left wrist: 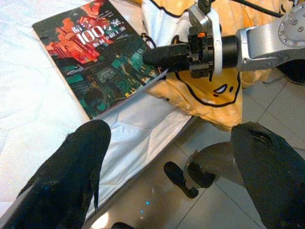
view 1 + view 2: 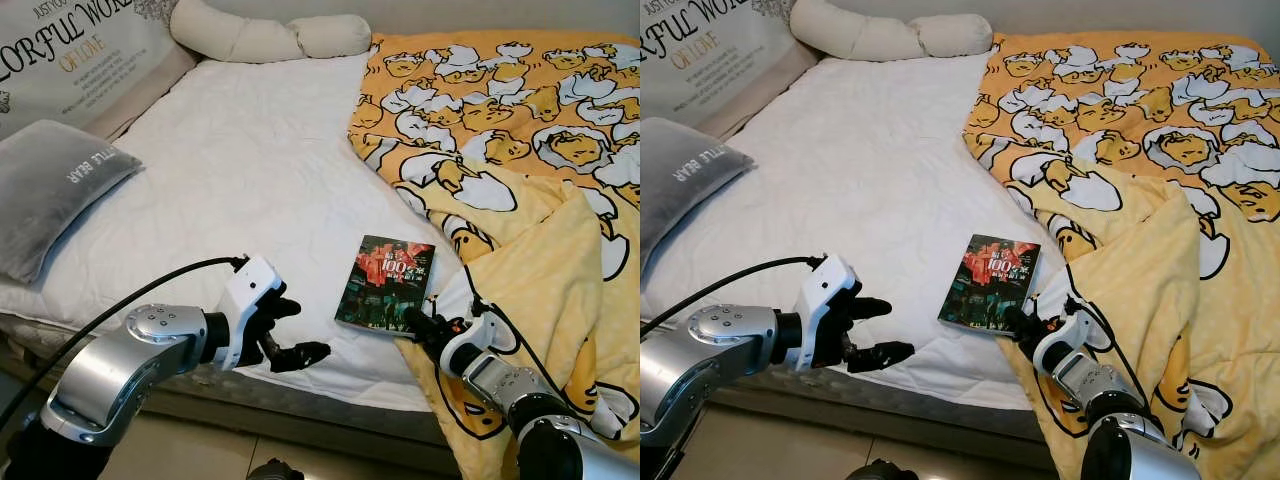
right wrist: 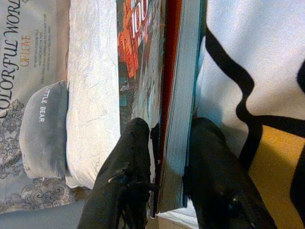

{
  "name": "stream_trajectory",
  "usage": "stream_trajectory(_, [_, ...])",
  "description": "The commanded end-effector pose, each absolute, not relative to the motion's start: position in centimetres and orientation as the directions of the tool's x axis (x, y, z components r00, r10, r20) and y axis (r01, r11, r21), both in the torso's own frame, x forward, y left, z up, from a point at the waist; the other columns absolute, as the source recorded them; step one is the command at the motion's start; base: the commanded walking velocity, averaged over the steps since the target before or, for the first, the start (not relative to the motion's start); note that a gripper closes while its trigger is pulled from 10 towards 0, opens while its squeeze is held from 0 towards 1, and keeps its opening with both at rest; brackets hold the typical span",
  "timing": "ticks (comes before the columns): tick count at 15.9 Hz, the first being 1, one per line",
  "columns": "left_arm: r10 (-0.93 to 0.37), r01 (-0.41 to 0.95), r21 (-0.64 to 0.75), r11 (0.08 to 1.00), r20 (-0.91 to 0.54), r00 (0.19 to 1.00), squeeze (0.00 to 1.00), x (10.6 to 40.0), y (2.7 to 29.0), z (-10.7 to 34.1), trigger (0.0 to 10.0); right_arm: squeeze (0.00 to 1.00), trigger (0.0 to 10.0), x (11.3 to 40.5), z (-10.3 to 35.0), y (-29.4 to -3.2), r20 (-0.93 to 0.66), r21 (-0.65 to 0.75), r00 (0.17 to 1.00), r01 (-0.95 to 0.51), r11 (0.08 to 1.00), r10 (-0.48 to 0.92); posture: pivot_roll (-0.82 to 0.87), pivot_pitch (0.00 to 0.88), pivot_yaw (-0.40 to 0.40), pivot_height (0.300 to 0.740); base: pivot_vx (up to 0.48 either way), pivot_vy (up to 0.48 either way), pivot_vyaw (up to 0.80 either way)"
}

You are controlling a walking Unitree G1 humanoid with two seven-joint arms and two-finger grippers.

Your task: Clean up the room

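Right gripper (image 3: 164, 157) clamps the book (image 2: 385, 283) on the bed (image 2: 240, 160).

The book (image 2: 386, 283) lies on the mattress (image 2: 250, 170) near its front edge, its corner between the fingers of the right claw (image 2: 418, 322). The blanket (image 2: 520, 150) lies just right of that claw. The left claw (image 2: 290, 333) hovers left of the book, with the pillow (image 2: 50, 190) farther left.
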State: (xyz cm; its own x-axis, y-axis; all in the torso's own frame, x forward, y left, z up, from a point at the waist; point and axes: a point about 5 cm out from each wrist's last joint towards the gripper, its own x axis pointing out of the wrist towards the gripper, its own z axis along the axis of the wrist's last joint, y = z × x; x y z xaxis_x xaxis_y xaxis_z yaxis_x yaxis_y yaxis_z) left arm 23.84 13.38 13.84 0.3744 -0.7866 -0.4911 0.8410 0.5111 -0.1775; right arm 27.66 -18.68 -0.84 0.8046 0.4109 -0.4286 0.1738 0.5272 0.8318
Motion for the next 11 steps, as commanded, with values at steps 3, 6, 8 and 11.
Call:
stream_trajectory(3, [-0.764,0.805,-0.166,0.57,-0.468,0.444,0.0,24.9,14.2,14.5,10.0,0.0,0.0,29.0,0.6,-18.9,-0.359,0.848,0.836,0.108,0.518,0.415,0.15,0.0,0.126,0.74,0.0,0.0,0.0])
stream_trajectory(6, [-0.75,0.783,-0.16,0.601,-0.451,0.483,0.0,25.6,14.4,14.6,10.0,0.0,0.0,29.5,1.3,-19.3,-0.337,0.851,0.846,0.085,0.519,0.413,0.14,0.0,0.129,0.74,0.0,0.0,0.0])
stream_trajectory(8, [-0.737,0.749,-0.172,0.64,-0.412,0.536,0.0,26.5,14.5,15.0,10.0,0.0,0.0,29.9,2.0,-19.8,-0.309,0.852,0.852,0.05,0.521,0.422,0.14,0.0,0.129,0.74,0.0,0.0,0.0])
stream_trajectory(11, [-0.715,0.682,-0.232,0.694,-0.334,0.614,0.0,28.0,14.8,15.6,10.0,0.0,0.0,30.6,3.6,-20.4,-0.207,0.873,0.863,-0.049,0.485,0.461,0.13,0.0,0.125,0.74,0.0,0.0,0.0])
